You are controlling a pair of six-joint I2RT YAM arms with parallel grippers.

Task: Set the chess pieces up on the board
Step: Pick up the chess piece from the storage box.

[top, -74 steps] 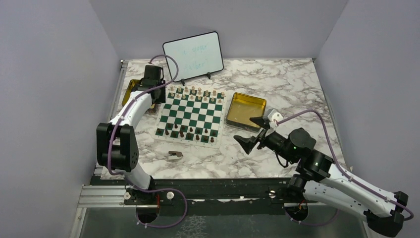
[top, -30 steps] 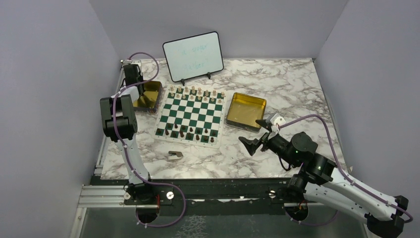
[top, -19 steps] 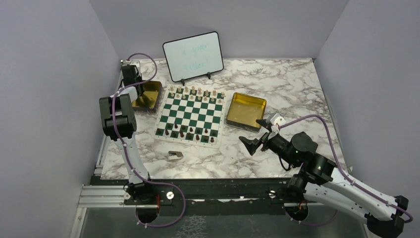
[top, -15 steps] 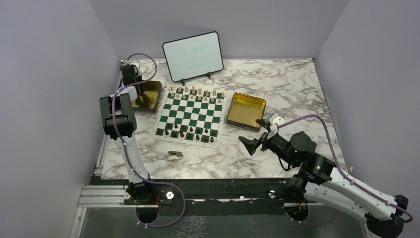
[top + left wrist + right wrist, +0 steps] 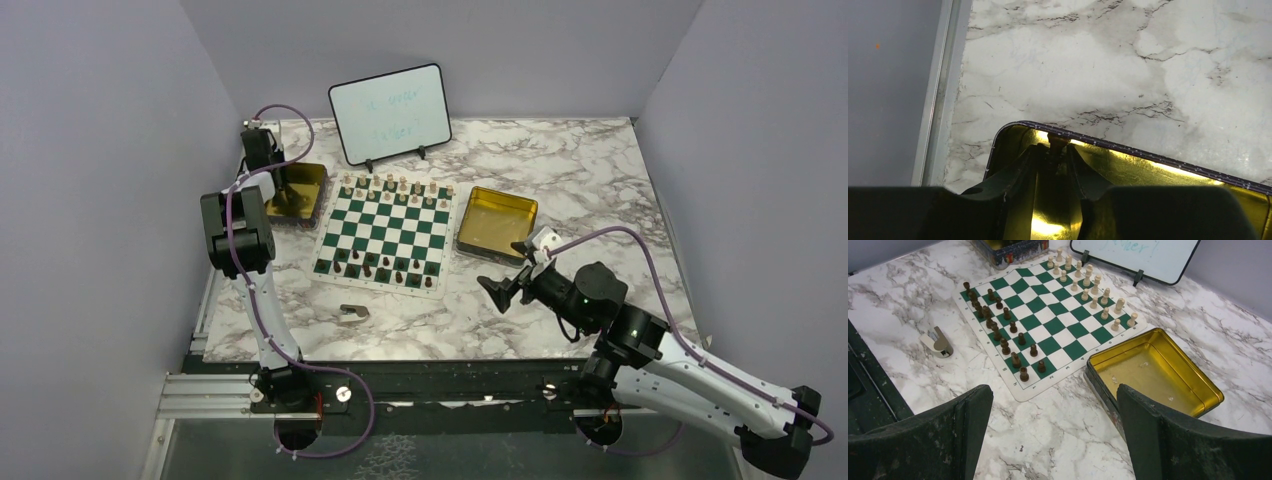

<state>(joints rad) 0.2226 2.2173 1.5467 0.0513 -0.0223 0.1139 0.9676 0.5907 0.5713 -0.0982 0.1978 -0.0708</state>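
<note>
- left fingers (image 5: 1020,167) narrow, pinched on a dark brown piece (image 5: 1056,141); its head pokes out between the tips
- that grip sits inside the left tin (image 5: 1108,146), at the tin's far rim, gold floor under the fingers
- right fingers (image 5: 955,430) spread wide, nothing between them, above bare marble
- right fingers hang just on the near side of the right tin (image 5: 1148,370), pointing toward the board (image 5: 1054,326)
- left tin is toward the far left corner of the surface (image 5: 560,170), close to its left edge and just left of the board
- board lies flat, left of centre on the surface and closer to the far edge, between the two tins
- light pieces (image 5: 1093,302) stand along the board's far rows, upright
- dark pieces (image 5: 1005,346) stand along the board's near rows, upright; exact squares too small to tell
- right tin is open, gold inside, only tiny flecks on its floor, just right of the board
- whiteboard (image 5: 390,112) stands propped at the far edge of the surface, behind the board, faint writing unreadable
- small grey-beige stapler-like tool lies on the marble between the board and the near edge, apart from both
</note>
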